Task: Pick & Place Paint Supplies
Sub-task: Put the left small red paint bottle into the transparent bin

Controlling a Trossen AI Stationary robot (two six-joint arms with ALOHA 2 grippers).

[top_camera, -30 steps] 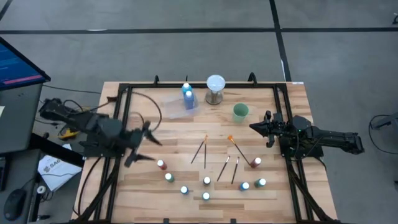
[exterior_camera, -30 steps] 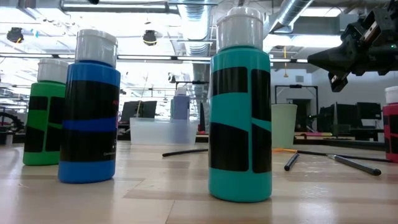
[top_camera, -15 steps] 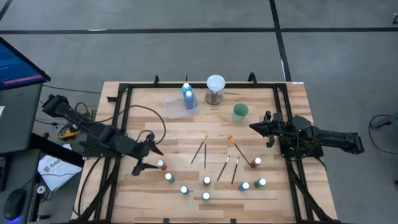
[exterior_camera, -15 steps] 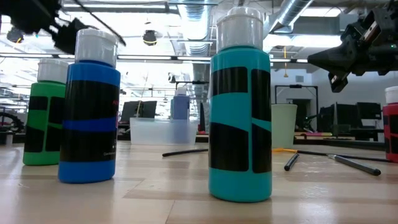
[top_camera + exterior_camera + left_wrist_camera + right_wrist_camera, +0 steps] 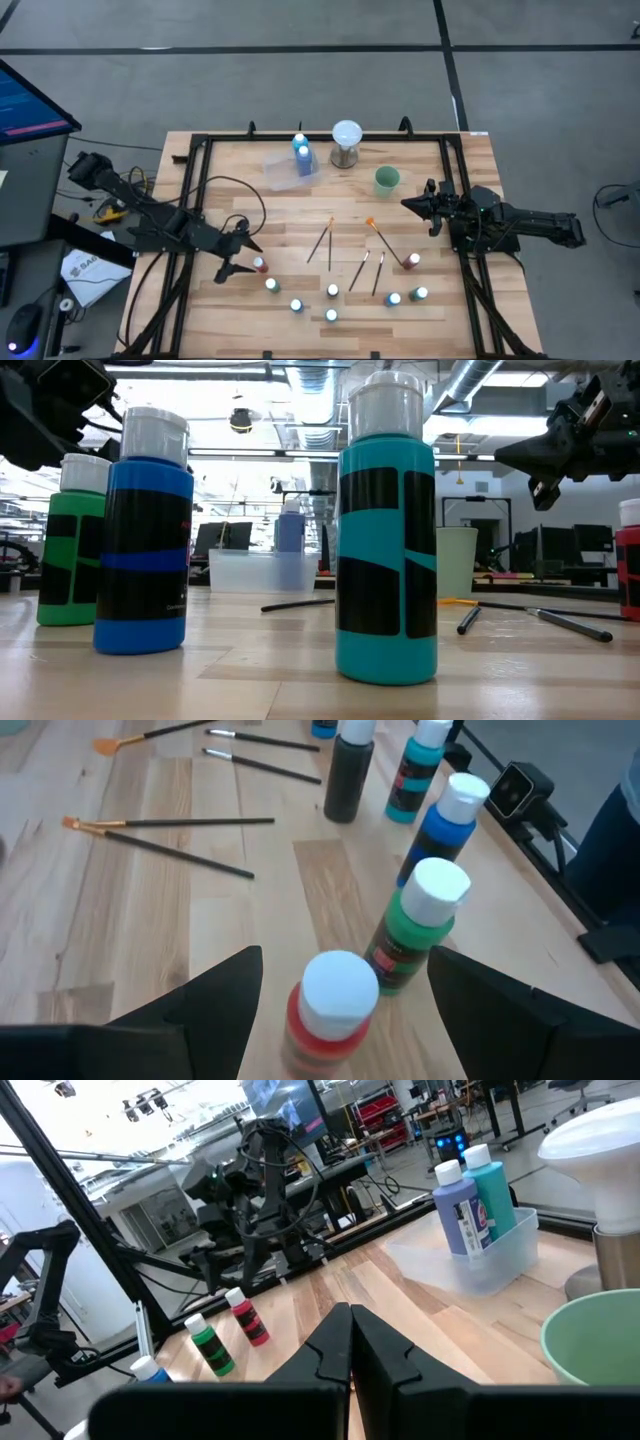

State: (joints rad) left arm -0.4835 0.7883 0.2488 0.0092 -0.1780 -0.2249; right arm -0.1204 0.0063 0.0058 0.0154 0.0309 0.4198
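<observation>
Over the last second the left gripper [image 5: 237, 256] dropped almost straight down to the red bottle [image 5: 259, 265] at the table's near-left. Jaws were wide, straddling it, nothing held: grasp looked imminent. Bottle stood upright, long axis vertical, cap up. Right gripper [image 5: 408, 204] sat shut, empty.

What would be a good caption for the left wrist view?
Open left gripper poised around a red paint bottle.

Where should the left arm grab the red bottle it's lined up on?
Grip the red bottle on its body below the white cap, coming down from above. It stands upright between the open left end effector fingers. The green bottle stands close beside it, so probably close across the free sides.
</observation>
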